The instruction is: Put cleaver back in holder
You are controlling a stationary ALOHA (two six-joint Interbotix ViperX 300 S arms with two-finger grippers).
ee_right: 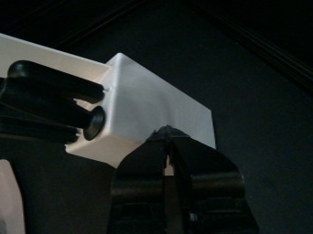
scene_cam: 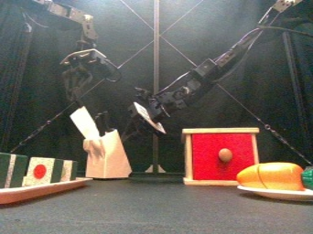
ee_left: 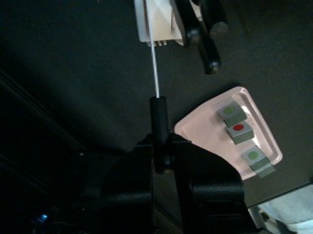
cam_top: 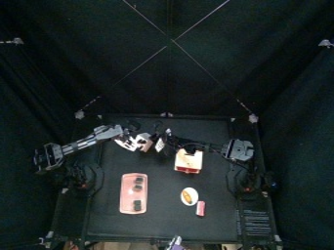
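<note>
Left hand [ee_left: 156, 154]: jaws closed round the black handle [ee_left: 156, 117] of the cleaver [ee_left: 153, 73]. Grip sits on the lower part of the handle. The blade runs away from the hand, seen edge-on as a thin pale line, its far end at the top of the holder [ee_left: 156, 23].

From the front, the blade stands tilted above the holder [scene_cam: 110, 157], low end at the block's top; whether it has entered a slot cannot be told. Other dark handles already stand in the block.

Right hand [ee_right: 167, 146]: jaws drawn nearly together, tips against an upper corner of the holder [ee_right: 153, 96]. Pinching it or only bracing it, cannot tell.

Judgement on handling: cleaver is stiff and blade-heavy, so a handle grip is right, but it may swing in the jaws. The holder looks light and likely to tip or slide on the worktop [scene_cam: 159, 206] if the blade binds, so steadying it is wise.

Pink tray [ee_left: 202, 123] lies well apart.
</note>
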